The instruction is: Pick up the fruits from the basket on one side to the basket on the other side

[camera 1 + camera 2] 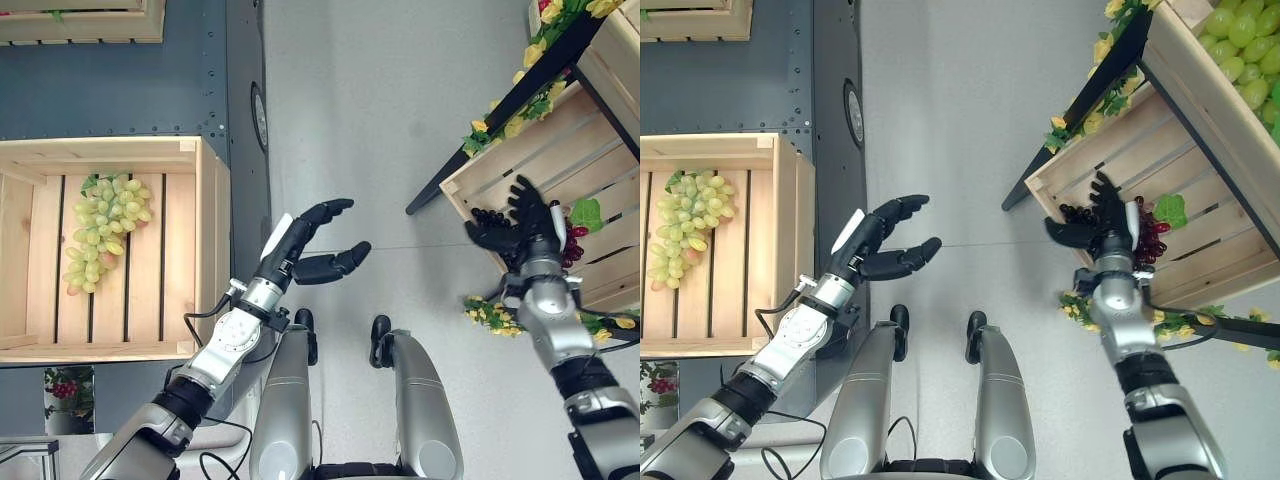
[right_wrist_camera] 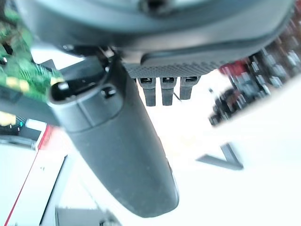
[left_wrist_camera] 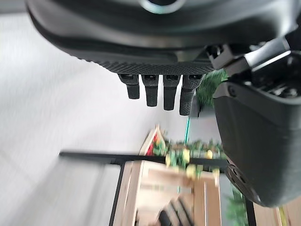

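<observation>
I see dark red grapes (image 1: 1148, 238) lying in the right crate (image 1: 1200, 255), my right hand (image 1: 1102, 232) spread open above them, holding nothing. A green bunch (image 1: 104, 228) lies in the left crate (image 1: 205, 250); my left hand (image 1: 318, 245) hangs open over the floor.

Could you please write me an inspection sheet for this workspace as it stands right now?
Surface: grey floor between the two wooden crates.
Job's things: green grapes lie in the left crate; dark red grapes lie in the right crate, partly behind the right hand.
Clutter: yellow flower garlands along the right crate's edges; another green bunch in a crate above.
Hands: left hand open over the floor, holding nothing; right hand open over the red grapes.
Cables: black cables along both arms.
Surroundings: black stand frame carrying the right crates.
</observation>
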You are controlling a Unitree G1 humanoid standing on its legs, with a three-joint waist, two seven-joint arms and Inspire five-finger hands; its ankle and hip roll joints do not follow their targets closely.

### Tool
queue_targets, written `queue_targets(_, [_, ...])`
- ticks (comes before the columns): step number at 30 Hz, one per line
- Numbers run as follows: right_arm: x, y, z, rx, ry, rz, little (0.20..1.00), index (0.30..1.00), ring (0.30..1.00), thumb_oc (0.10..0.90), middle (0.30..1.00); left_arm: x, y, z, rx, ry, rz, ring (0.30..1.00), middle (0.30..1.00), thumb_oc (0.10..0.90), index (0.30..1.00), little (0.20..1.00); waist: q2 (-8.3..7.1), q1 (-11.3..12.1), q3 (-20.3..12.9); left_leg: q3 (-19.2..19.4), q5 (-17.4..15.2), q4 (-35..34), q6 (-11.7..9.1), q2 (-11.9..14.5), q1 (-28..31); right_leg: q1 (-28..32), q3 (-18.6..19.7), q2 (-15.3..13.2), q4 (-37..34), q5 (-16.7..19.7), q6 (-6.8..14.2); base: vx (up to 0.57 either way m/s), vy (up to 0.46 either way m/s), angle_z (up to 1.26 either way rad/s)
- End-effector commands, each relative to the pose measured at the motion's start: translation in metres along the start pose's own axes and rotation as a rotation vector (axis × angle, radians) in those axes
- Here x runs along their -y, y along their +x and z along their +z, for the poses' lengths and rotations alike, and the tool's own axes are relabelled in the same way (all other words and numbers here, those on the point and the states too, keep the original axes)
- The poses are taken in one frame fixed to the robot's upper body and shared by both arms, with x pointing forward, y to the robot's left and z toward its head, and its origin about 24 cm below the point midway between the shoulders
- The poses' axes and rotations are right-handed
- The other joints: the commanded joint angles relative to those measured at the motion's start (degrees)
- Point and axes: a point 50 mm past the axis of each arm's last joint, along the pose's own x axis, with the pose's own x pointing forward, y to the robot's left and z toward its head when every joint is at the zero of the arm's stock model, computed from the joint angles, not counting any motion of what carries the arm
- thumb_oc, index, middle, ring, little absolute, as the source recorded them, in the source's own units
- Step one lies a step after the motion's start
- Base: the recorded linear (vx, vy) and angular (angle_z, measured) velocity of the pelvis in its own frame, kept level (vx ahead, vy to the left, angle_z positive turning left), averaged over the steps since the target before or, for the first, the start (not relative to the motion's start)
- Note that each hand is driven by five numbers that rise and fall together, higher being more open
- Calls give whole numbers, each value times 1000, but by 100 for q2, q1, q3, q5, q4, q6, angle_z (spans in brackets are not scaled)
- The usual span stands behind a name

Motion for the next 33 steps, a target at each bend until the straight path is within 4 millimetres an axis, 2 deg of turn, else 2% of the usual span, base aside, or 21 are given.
queue_targets(1, [5,3,39,231,-56,5,900,900,900,800,900,-11,16,76,462,-132,144,900,900,800,900,900,73,-14,-89,533,-368,-572,365,-351,772,500,-432,59,-295,304,-251,22,11,7])
queue_targets(5, [-1,-1,35,217,-55,21,900,900,900,800,900,-27,12,89,543,-99,240,900,900,800,900,900,123,44,-89,527,-347,-601,347,-384,787,513,-487,-7,-272,278,-262,26,13,7])
queue_targets(9, [-4,-2,28,192,-72,49,900,900,900,800,900,-51,6,93,573,26,483,900,900,800,900,900,169,111,-89,498,-334,-575,303,-428,793,544,-517,-55,-244,233,-301,44,20,2])
queue_targets(12, [-7,-8,22,185,-78,69,900,900,900,800,900,-67,-2,83,541,163,664,900,900,800,900,900,191,155,-89,466,-315,-555,265,-460,807,588,-552,-98,-247,207,-322,43,10,2])
queue_targets(14, [-12,-15,17,176,-70,99,900,900,900,800,900,-88,-12,70,450,295,834,900,900,800,900,900,215,203,-89,459,-296,-518,236,-474,766,560,-601,-150,-208,176,-341,45,22,6])
queue_targets(16, [-17,-19,15,168,-61,144,900,900,900,800,900,-105,-23,53,352,314,961,900,900,800,900,900,226,219,-89,432,-255,-505,204,-476,710,524,-634,-171,-181,154,-351,16,46,10])
queue_targets(18, [-21,-24,11,160,-79,166,900,900,900,800,900,-115,-32,40,281,390,1023,900,900,800,900,900,217,223,-89,423,-217,-486,184,-463,648,479,-654,-176,-154,139,-362,7,43,9])
queue_targets(27, [-13,-22,6,128,-109,206,900,900,900,800,900,-160,-46,21,80,568,1133,900,900,800,900,900,162,251,-89,388,-102,-411,133,-369,416,334,-770,-203,-11,28,-435,1,13,15])
queue_targets(33, [-16,-19,13,138,-122,260,900,900,900,800,900,-191,-64,4,-189,637,1124,900,900,800,900,900,127,277,-89,340,-23,-358,103,-319,257,239,-850,-217,151,-82,-507,-6,29,10])
